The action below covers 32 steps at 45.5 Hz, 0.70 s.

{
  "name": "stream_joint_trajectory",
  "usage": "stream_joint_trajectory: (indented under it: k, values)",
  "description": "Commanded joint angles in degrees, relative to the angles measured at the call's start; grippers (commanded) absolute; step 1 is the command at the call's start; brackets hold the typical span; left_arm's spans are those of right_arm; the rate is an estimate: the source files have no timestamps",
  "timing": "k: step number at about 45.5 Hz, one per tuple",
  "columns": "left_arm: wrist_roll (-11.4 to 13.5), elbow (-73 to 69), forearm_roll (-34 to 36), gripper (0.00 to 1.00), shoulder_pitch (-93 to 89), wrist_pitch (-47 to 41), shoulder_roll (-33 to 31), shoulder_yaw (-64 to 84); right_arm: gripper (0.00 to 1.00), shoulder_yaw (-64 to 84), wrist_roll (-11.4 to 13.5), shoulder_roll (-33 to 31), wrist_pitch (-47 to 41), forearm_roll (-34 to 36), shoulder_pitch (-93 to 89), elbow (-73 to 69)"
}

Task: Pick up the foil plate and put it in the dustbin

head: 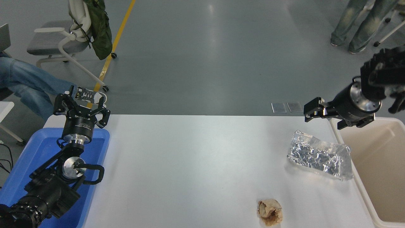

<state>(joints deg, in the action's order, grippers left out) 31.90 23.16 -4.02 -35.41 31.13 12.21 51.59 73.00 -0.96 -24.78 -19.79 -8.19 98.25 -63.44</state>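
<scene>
Hovering: right claw [326, 115] above foil plate [320, 155].

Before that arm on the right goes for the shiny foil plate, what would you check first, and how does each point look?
1. Foil plate lies free on the table: ok.
2. Right gripper open, holding nothing: ok.
3. Gripper over the plate: not ok, it hangs beyond the plate's far edge.
4. Dustbin beside the plate, with room inside: ok.
5. Paper ball clear of the plate: ok.
6. Left gripper parked over the blue bin: ok.
</scene>
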Motion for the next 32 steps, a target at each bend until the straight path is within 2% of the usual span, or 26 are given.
stream_joint_trajectory:
  k: [1, 8, 24, 32]
  values:
    - [0.0, 0.0, 0.0, 0.99, 0.0, 0.0, -0.1, 0.0, 1.0, -0.5, 0.0, -0.5, 4.2, -5.9, -13.1, 8.5]
    - [0.0, 0.0, 0.0, 0.99, 0.0, 0.0, -0.1, 0.1, 1.0, -3.2, 0.0, -0.4, 8.1, -13.5, -20.0, 12.9]
    - [0.0, 0.0, 0.0, 0.99, 0.0, 0.0, 0.0, 0.1, 0.98, -15.4, 0.0, 0.0, 16.2, -13.4, -37.3, 25.1]
    - [0.0, 0.0, 0.0, 0.99, 0.0, 0.0, 0.0, 0.1, 0.97, -19.9, 0.0, 0.3, 17.2, -13.4, -41.8, 31.1]
